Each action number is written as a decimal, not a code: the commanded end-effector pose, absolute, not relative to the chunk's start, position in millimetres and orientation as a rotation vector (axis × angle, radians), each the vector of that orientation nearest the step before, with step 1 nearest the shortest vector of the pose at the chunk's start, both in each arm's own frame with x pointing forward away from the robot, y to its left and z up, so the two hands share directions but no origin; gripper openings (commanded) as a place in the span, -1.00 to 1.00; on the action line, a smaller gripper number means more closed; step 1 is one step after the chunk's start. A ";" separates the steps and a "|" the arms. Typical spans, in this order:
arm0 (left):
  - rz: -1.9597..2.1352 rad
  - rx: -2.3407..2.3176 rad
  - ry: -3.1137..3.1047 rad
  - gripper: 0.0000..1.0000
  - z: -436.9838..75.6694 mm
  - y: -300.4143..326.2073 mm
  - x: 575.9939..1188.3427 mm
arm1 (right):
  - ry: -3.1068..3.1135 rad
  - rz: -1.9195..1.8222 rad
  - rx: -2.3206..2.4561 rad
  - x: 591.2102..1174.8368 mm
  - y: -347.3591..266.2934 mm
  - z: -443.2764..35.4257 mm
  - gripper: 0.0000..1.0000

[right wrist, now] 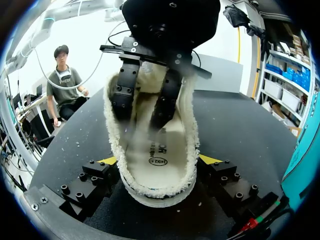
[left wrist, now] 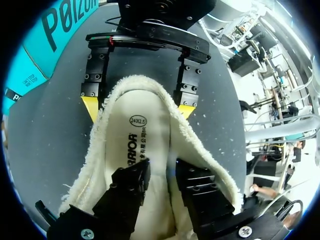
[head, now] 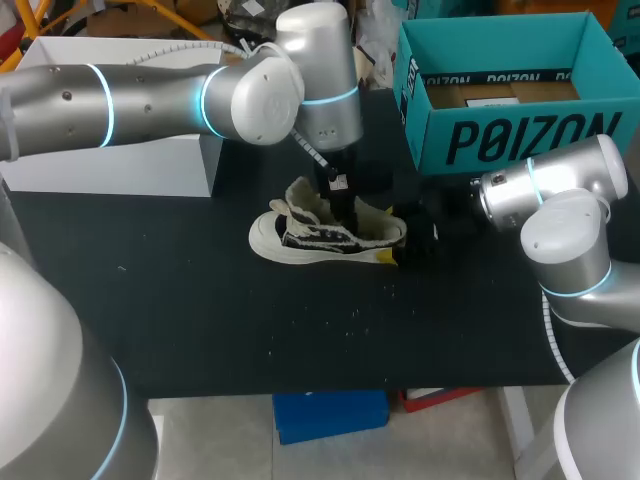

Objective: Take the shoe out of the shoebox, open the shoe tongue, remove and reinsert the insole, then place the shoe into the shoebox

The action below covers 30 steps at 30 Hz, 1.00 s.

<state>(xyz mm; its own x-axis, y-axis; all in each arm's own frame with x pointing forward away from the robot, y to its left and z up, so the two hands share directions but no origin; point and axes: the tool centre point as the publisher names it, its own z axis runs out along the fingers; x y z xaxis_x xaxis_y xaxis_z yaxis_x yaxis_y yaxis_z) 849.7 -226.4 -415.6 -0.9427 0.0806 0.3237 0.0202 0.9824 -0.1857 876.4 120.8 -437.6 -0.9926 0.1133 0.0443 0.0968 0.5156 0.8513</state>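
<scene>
A cream and black shoe (head: 325,235) with a fleece lining lies on the black table, toe to the left. Its white printed insole (left wrist: 135,135) lies flat inside. My left gripper (left wrist: 161,172) reaches down into the shoe's mouth, its black fingers (left wrist: 131,187) a small gap apart over the insole, holding nothing. My right gripper (right wrist: 159,162) clasps the heel, a yellow tip pressed on each side of the fleece collar (right wrist: 150,192). The teal shoebox (head: 500,90) stands open at the back right.
A white box (head: 110,150) stands at the back left under my left arm. Small crumbs of fluff dot the table (head: 330,320) in front of the shoe.
</scene>
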 end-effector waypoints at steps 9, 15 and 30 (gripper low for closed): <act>0.155 0.070 -3.034 -0.33 -427.3 -218.7 846.6 | 2.721 1.526 0.191 877.9 121.9 -437.8 -1.00; 0.103 0.133 -3.174 -0.32 -427.7 -208.9 853.3 | 2.721 1.526 0.191 877.9 121.9 -437.8 -1.00; -0.085 0.079 -3.474 -0.30 -456.5 -206.0 876.6 | 2.721 1.526 0.191 877.9 121.9 -437.8 -1.00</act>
<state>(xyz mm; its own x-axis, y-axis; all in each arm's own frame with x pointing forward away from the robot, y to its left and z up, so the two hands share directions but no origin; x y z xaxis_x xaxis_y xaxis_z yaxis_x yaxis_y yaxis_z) 873.6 -209.0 -423.3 -0.9741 -0.0363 -0.2232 -0.0456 0.9983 0.0365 876.8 122.4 -437.7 -0.9926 0.1133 0.0436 0.0962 0.5153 0.8516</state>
